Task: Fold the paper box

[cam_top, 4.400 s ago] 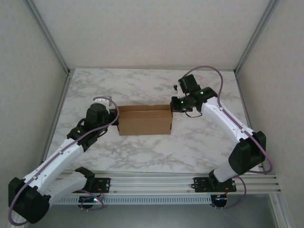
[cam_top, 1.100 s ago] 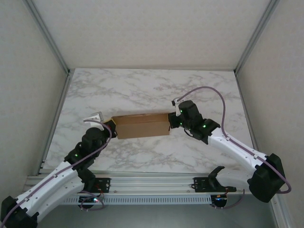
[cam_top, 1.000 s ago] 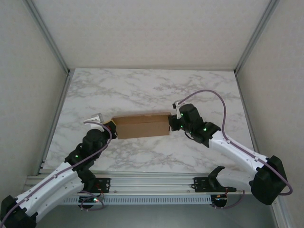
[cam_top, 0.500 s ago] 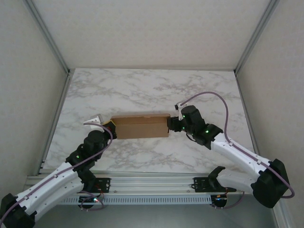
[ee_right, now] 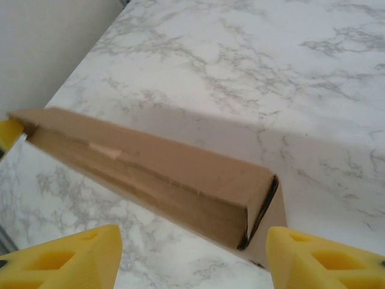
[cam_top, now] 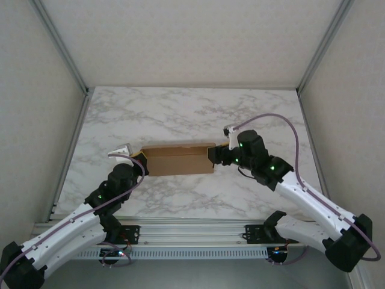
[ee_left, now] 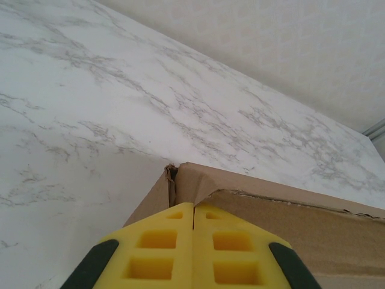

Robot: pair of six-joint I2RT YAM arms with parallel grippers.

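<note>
Box (cam_top: 179, 159) hangs still open above the surface (cam_top: 180, 114), one corner just ahead of the left gripper (ee_left: 194, 211), whose closed fingers seem to hold it, its other end just ahead of the wide-spread right gripper (ee_right: 192, 236), which holds nothing.

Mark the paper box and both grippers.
paper box (cam_top: 179, 161): top external view, middle of visible face.
left gripper (ee_left: 194, 212): left wrist view, seam between shut fingertips.
right gripper (ee_right: 191, 241): right wrist view, gap between open fingertips.
</note>
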